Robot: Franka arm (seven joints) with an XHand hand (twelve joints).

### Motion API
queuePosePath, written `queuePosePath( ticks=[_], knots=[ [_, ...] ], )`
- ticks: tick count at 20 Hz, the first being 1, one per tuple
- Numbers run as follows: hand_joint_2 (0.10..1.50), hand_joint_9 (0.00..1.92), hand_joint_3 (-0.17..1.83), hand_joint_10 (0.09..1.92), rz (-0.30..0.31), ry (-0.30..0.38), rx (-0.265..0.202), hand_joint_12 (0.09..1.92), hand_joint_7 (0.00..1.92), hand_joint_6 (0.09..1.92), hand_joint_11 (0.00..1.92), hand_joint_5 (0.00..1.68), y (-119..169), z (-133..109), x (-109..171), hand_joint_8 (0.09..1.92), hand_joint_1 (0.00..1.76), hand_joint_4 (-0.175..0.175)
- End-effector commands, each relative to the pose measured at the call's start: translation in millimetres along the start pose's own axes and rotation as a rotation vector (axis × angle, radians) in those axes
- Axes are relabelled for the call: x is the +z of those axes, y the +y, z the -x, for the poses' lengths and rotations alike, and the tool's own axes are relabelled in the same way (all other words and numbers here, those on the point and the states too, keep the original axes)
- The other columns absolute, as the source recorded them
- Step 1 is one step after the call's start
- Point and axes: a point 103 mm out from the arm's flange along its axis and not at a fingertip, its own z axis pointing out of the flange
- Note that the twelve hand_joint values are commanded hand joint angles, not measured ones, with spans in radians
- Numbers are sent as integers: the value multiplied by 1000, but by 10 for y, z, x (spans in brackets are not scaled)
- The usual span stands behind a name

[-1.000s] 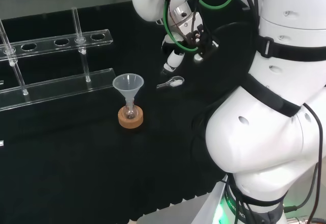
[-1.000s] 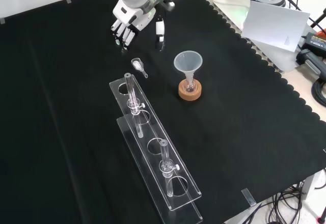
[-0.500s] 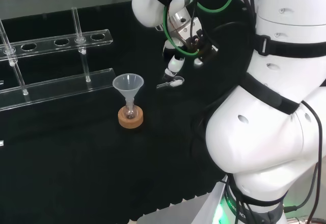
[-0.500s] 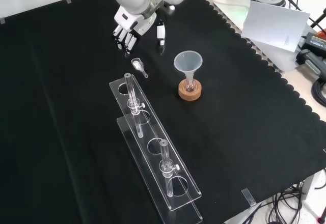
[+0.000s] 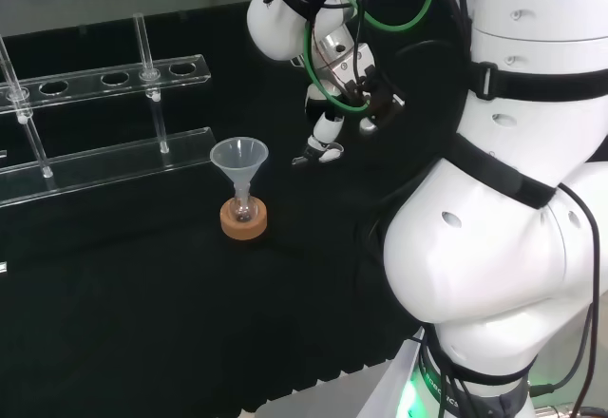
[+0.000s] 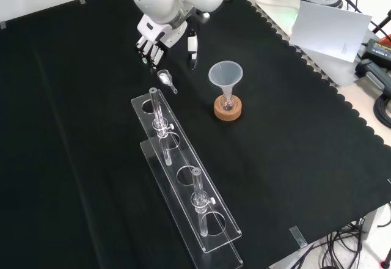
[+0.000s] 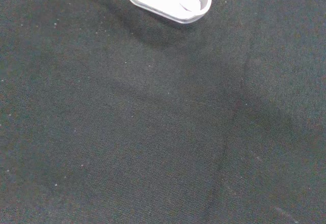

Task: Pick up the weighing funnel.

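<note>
**Hand poised over the weighing funnel, nothing gripped yet**

Working in the front view, nearest you is the clear test-tube rack [image 6: 183, 177], running from near right to far left. Beyond it on the right, the funnel [image 6: 225, 73] stands in its flask on the cork ring [image 6: 227, 110].

Just past the rack's far end, the weighing funnel [image 6: 165, 78] lies on the black cloth [image 6: 293, 147]. Its long axis runs diagonally, with the bowl far left and the short stem pointing near right, towards the rack.

Farthest off is the hand [image 6: 160, 29]. Its fingers [image 6: 146, 49] slant down towards the near left and its thumb [image 6: 192, 46] is spread well to the right, so it is open and holding nothing. The piece sits just nearer than the gap between them.

Your risks, as I judge them:
- The piece is small, clear and likely light, so a fingertip landing first could skid it into the rack or spin it about its stem.
- The bowl shows white in the wrist view. I cannot tell powder from glare, so a tilted lift might spill it.
- Closing on the narrow stem would probably let it pivot.
</note>
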Motion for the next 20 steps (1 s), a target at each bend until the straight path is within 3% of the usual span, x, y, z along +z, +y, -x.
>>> queuePosePath(
  ticks=[1, 4, 8, 20],
  knots=[
    [805, 352, 28, 686, -28, 49, 24, 1478, 712, 87, 0, 576, 53, 54, 86, 450, 536, 23],
    [805, 355, 28, 684, -22, 44, 11, 1482, 717, 87, 0, 579, 37, 163, 117, 449, 543, 21],
    [806, 358, 28, 682, -21, 25, 22, 1486, 718, 87, 0, 582, 120, 125, 131, 448, 546, 19],
    [809, 362, 29, 678, -29, 40, -9, 1494, 722, 87, 0, 585, 188, 171, 268, 445, 556, 16]
  ],
)
